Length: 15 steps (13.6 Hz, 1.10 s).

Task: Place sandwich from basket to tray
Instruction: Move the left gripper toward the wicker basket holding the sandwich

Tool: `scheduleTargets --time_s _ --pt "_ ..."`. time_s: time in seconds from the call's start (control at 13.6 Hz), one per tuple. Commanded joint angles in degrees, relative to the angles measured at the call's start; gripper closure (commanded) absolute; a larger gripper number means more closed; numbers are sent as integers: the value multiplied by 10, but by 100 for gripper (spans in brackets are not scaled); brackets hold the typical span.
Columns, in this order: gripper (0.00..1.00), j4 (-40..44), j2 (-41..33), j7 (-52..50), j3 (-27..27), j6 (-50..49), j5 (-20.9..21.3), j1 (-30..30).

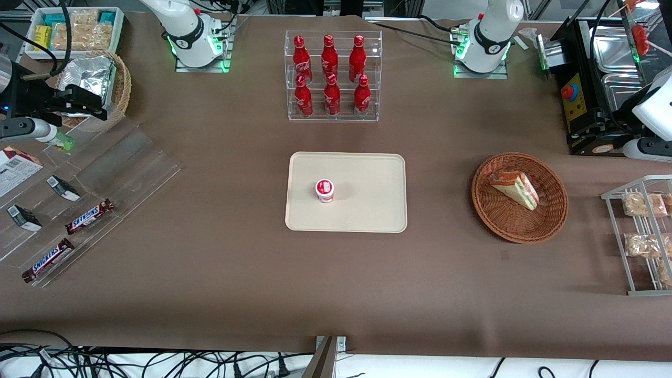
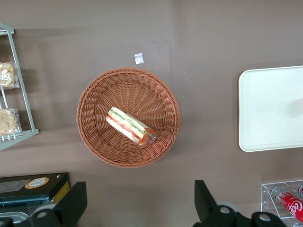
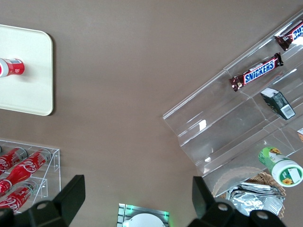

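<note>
The sandwich (image 1: 517, 189) (image 2: 130, 126), a wrapped white-bread wedge with green and red layers, lies in the round reddish-brown basket (image 1: 501, 218) (image 2: 132, 87). The cream tray (image 1: 367, 173) (image 2: 270, 109) lies flat at the table's middle, toward the parked arm from the basket. On the tray stands a small red-and-white cup (image 1: 325, 190). My gripper (image 2: 137, 208) hangs high over the table, a little farther from the front camera than the basket and apart from it. It is open wide, with only brown table between the black fingers (image 2: 71, 203).
A clear stand of red bottles (image 1: 332, 76) (image 2: 284, 201) stands farther from the front camera than the tray. A metal rack of bagged snacks (image 1: 643, 236) (image 2: 9, 109) sits beside the basket. A black machine (image 1: 593, 105) stands at the working arm's end.
</note>
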Motion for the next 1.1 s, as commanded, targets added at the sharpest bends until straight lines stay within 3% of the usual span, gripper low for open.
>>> scheduleTargets --time_s 0.0,0.22,0.44,1.03 --pt "0 13 6 0 0 -11 -5 -2" --pt "0 14 18 -40 3 -5 -4 -2" --pt "0 0 34 -121 -1 15 45 -4" --pt "0 -167 38 -355 3 183 69 1"
